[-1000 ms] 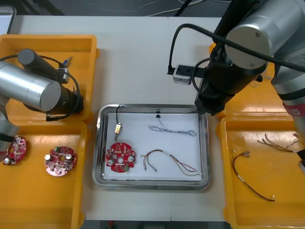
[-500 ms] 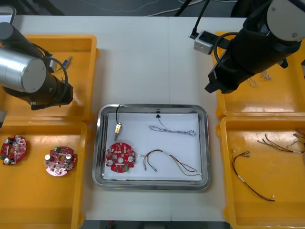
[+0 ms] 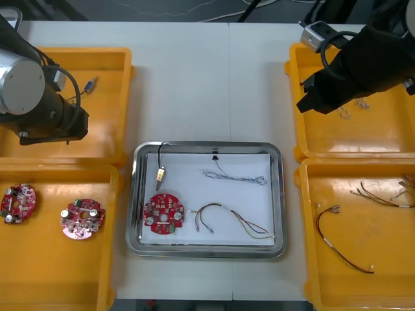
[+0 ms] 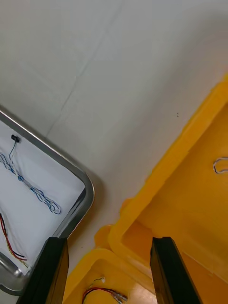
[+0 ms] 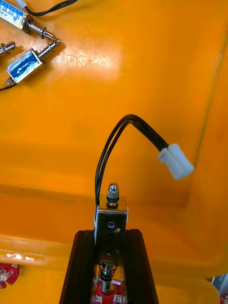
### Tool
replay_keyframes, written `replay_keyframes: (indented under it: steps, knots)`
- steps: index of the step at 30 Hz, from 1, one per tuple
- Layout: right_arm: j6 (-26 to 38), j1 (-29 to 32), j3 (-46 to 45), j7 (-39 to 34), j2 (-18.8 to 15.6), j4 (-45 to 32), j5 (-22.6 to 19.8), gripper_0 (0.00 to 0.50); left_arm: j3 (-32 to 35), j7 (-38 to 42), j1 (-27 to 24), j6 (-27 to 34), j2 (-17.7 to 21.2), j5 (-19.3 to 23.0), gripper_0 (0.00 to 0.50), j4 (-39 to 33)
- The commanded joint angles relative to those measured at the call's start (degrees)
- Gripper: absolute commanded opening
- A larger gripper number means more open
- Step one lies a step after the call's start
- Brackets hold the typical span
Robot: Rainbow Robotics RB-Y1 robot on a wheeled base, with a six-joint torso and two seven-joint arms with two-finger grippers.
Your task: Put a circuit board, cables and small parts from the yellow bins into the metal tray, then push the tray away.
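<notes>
Metal tray [image 3: 194, 147], mid-worktop [image 3: 207, 84]: shiny rounded rim, white lining. It holds a round red circuit board [image 3: 163, 213], two thin cables [image 3: 237, 177] and a small metal part with a black lead. Beyond it, over the far-left yellow bin [image 3: 104, 110], the left pincer [image 5: 110, 235] is clamped on a small metal part [image 5: 111, 216], boxy, trailing a looped black lead [image 5: 114, 142] with a white plug [image 5: 175, 161]. Judged step: carrying this part to the tray. Next: clear the rim, then release. The right pincer [image 4: 108, 240], spread wide and empty, hangs at the far-right yellow bin's [image 3: 363, 139] lip.

Gleaming as polished metal along the rim of the metal tray [image 3: 135, 201], lying matt white inside. Glaring with glossy, smooth plastic across the yellow bins [image 3: 363, 136]. Glinting in bright metal on the small metal part [image 5: 111, 218], being pinched between the matt black fingers [image 5: 81, 270] of the left gripper [image 5: 111, 235].
</notes>
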Motion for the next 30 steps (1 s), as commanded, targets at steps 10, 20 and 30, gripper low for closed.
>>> replay_keyframes:
  steps: [10, 20, 30]
  knots:
    - [0.2, 11.6, -8.1, -11.8, -6.9, -12.2, 1.2, 0.5, 0.8, 4.4, -1.8, 1.0, -0.3, 8.2, 0.0, -9.7]
    - [0.2, 20.0, -16.3, -11.8, -9.9, -14.5, 0.6, 0.5, -4.8, 9.3, -0.1, 1.0, 0.0, 7.9, 0.0, -15.5]
    - [0.2, 26.7, -21.2, -11.9, -11.0, -15.2, 0.1, 0.5, -12.8, 14.5, 2.0, 1.0, 0.2, 3.3, 0.0, -21.0]
